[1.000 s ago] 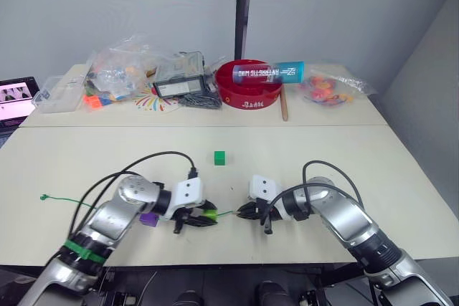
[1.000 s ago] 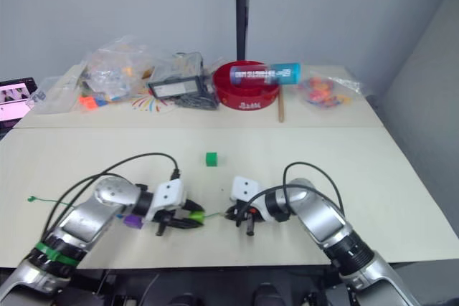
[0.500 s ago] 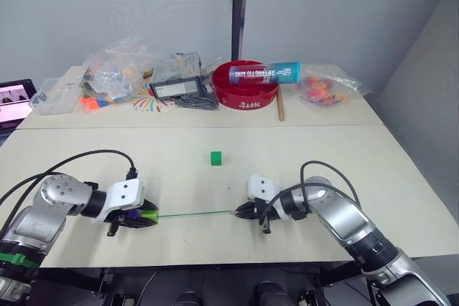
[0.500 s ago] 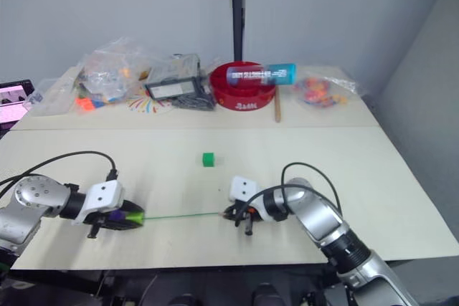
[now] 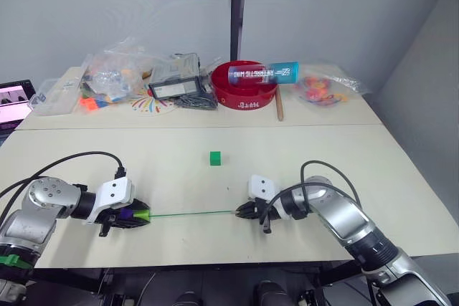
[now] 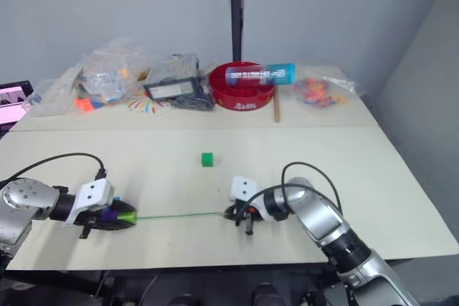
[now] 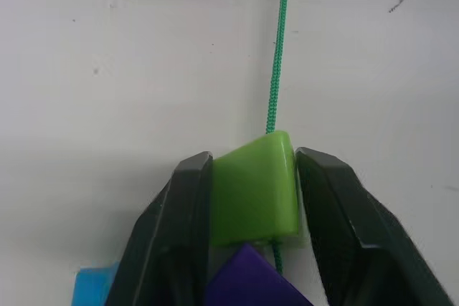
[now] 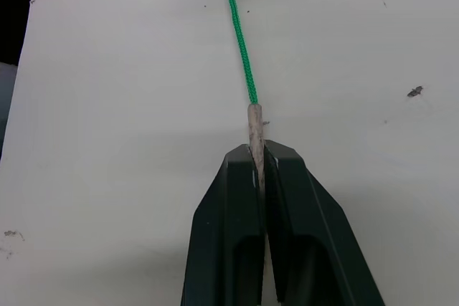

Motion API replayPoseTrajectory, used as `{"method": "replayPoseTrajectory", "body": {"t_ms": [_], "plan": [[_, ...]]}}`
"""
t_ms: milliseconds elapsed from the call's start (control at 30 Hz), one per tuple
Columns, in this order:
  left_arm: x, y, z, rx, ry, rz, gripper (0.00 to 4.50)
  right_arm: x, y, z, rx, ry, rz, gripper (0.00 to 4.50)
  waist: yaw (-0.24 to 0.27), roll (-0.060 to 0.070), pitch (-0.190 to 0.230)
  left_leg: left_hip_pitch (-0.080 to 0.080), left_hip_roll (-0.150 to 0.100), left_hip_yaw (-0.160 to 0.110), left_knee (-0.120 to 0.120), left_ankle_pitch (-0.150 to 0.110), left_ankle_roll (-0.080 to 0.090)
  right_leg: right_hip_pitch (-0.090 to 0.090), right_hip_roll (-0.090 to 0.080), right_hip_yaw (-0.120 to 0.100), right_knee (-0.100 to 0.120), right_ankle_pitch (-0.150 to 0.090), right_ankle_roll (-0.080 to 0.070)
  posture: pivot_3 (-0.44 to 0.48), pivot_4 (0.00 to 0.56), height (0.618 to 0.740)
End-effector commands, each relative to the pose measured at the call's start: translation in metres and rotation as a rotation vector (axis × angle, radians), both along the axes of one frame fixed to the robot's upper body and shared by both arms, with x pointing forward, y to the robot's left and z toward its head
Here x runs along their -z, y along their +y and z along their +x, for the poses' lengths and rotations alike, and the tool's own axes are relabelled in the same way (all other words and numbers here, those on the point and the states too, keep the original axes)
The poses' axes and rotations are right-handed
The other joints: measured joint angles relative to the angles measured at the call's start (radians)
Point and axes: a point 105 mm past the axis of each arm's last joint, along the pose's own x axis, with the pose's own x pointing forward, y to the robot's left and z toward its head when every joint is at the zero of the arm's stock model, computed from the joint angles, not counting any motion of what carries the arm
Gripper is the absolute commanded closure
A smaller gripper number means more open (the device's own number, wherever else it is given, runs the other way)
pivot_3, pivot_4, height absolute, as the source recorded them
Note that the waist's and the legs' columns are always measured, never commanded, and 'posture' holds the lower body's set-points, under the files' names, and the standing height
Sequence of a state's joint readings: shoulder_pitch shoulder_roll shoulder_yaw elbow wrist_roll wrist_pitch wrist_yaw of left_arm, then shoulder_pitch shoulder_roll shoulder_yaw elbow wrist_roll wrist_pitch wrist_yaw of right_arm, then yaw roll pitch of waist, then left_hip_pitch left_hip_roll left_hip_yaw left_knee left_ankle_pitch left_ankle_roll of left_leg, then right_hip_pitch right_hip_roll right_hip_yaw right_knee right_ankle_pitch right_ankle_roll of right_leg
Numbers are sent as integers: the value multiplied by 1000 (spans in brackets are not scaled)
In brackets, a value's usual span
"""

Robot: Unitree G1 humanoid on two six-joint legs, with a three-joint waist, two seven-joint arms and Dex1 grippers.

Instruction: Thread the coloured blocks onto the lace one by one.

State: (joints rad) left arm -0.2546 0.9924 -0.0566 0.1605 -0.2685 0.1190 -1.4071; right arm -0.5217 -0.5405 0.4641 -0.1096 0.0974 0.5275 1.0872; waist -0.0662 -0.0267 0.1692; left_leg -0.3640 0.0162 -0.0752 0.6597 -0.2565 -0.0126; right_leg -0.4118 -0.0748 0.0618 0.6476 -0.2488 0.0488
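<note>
Far apart, left hand grips block, right grips lace [image 5: 190,213].

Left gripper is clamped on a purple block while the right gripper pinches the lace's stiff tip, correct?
Not quite. The left wrist view shows the left gripper shut on the light green block; a purple block only sits behind it. The right gripper does pinch the lace by its stiff tip.

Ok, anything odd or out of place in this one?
One thing: a blue tube lies tipped across the rim of the red bowl at the back. On the work area, the cord runs straight between both tools and one green block sits loose.
</note>
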Motion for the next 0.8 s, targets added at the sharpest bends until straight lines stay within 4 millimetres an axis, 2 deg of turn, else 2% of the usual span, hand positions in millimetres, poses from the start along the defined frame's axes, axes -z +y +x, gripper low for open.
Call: {"method": "replayPoseTrajectory", "body": {"t_ms": [33,67,233,533,800], "plan": [[-38,-17,6,41,-52,-70,1018,1,3,0,0,-3,-9,4500,1,-4,0,-2,0,0,1,0,0,-2,0,0,1,1,-1,0,150,731],[-43,-21,4,51,-35,-88,746,0,4,0,-1,-4,-8,4500,1,-4,0,-6,0,-1,1,0,-1,-7,0,0,1,2,-3,0,150,731],[-56,-41,1,96,-11,-140,746,-4,8,0,-10,-8,-1,4500,-3,-4,0,-8,0,0,1,0,0,-10,1,0,1,3,-4,0,150,731],[-25,-98,17,166,-76,-188,746,-10,27,-2,-40,-17,13,4500,3,-4,0,-9,0,0,1,0,0,-10,0,0,1,3,-4,0,150,731],[-4,-121,22,196,-76,-189,746,-14,35,-1,-48,-24,18,4500,5,-4,0,-10,-1,-1,1,0,0,-10,0,0,1,3,-4,0,150,731]]}}
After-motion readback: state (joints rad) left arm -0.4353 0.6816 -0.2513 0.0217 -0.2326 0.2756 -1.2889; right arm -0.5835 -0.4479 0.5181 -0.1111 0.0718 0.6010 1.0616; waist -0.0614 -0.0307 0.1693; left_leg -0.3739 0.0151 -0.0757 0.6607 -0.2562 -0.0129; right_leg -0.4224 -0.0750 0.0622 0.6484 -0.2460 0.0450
